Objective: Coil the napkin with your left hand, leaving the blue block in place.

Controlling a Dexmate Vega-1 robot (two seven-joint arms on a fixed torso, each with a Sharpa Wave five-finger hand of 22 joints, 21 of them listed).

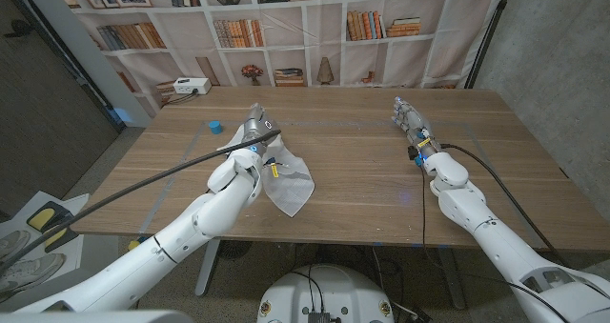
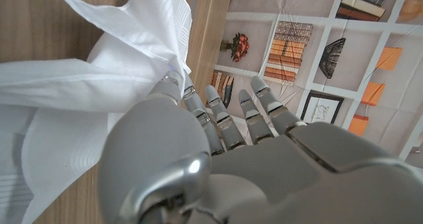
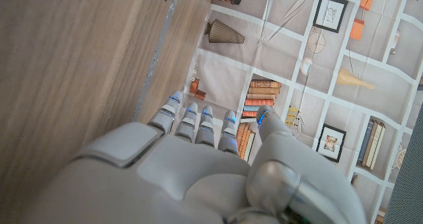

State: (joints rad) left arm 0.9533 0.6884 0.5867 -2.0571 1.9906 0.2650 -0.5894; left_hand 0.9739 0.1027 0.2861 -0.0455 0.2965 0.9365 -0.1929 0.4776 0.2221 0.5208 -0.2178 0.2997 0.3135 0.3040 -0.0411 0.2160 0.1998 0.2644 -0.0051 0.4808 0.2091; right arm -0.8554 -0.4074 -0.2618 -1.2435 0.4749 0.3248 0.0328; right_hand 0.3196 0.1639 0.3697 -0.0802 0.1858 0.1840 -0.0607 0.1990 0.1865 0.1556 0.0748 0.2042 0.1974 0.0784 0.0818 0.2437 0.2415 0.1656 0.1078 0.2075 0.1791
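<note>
The left hand is over the wooden table, its fingers reaching out straight and close together, and a fold of the white napkin is caught against the thumb side of them; the left wrist view shows the cloth bunched up and lifted right at the fingers, though I cannot tell how firmly it is pinched. The rest of the napkin trails from the hand toward the robot's edge of the table, lying crumpled with one corner pointing that way. The small blue block sits on the table just beside the napkin, on the side toward the table's left edge, apart from the cloth. Well away from the napkin, across the table, the right hand holds nothing, its fingers stretched out side by side.
</note>
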